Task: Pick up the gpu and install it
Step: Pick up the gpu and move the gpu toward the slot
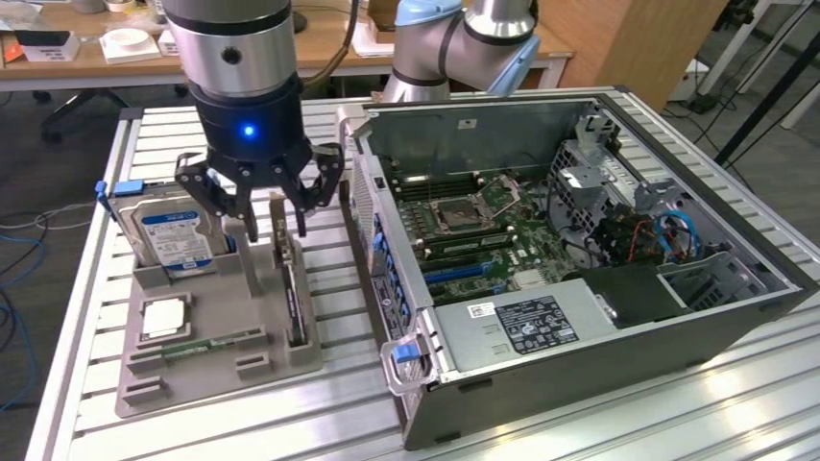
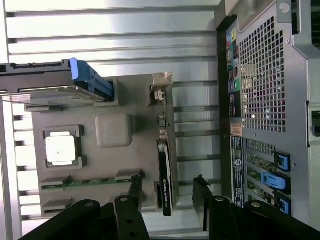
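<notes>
The gpu [image 1: 291, 288] is a thin dark card standing on edge in a slot of the grey tray [image 1: 218, 370], its silvery bracket at the far end. My gripper [image 1: 275, 229] hangs open just above the card's far half, one finger on each side and not touching it. In the wrist view the gpu [image 2: 165, 170] runs between my two dark fingers [image 2: 135, 192], and the gripper [image 2: 167, 196] straddles its dark end. The open computer case [image 1: 577, 240] lies to the exterior view's right of the tray, motherboard facing up.
On the tray [image 2: 125, 162] also stand a hard drive with a blue-white label [image 1: 173, 235], a square silver processor [image 1: 164, 317] and a green memory stick [image 1: 205, 343]. The case's perforated rear wall [image 2: 265, 100] rises close beside the gpu. Everything rests on a slatted aluminium table [image 1: 640, 413].
</notes>
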Controlling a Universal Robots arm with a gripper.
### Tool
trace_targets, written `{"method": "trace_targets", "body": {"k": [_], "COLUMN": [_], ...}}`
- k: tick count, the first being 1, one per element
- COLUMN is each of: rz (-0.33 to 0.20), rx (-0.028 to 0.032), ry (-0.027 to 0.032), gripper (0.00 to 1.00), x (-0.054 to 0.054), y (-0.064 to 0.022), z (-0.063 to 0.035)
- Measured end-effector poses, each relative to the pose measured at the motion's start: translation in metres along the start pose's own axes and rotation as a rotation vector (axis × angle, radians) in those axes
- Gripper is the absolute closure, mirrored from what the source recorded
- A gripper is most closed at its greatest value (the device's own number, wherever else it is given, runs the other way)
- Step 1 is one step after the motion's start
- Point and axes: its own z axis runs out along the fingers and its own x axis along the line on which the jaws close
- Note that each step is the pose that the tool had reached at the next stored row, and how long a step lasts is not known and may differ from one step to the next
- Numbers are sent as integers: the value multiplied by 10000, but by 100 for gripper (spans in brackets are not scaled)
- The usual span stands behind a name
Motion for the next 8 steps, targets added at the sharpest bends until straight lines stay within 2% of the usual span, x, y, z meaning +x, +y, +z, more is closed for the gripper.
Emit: {"method": "trace_targets", "body": {"k": [8], "rz": [-1], "rx": [0], "ry": [0], "gripper": [47], "x": [0], "y": [-16], "z": [70]}}
